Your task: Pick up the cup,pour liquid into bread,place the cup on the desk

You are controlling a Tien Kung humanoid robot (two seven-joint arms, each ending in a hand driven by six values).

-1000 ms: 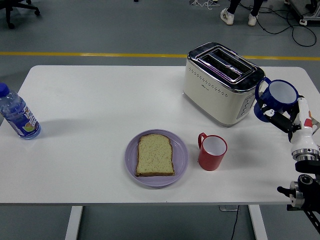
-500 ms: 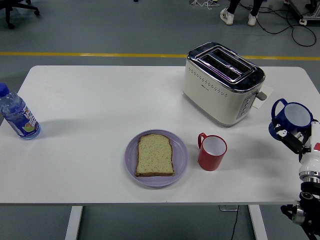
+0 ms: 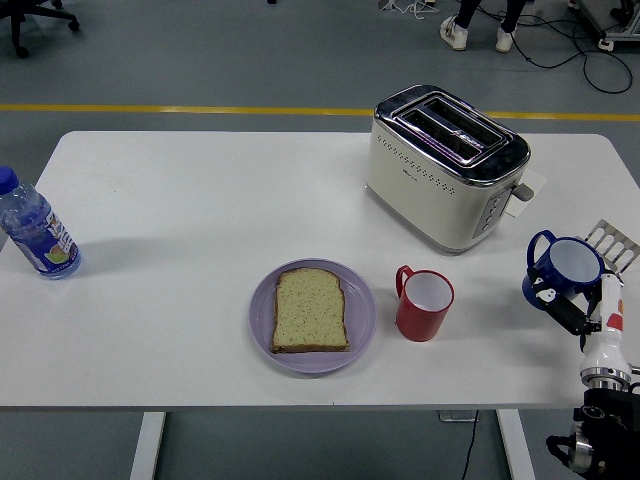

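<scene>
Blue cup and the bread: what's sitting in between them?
The red cup, seen in the head view, stands between the blue cup in the right hand and the bread.

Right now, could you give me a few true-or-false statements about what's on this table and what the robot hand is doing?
1. The right hand holds a blue cup. True.
2. The bread lies in the toaster. False: it lies on the purple plate.
3. The red cup stands right of the plate. True.
4. The water bottle lies tipped over. False: it stands upright at the table's left edge.
</scene>
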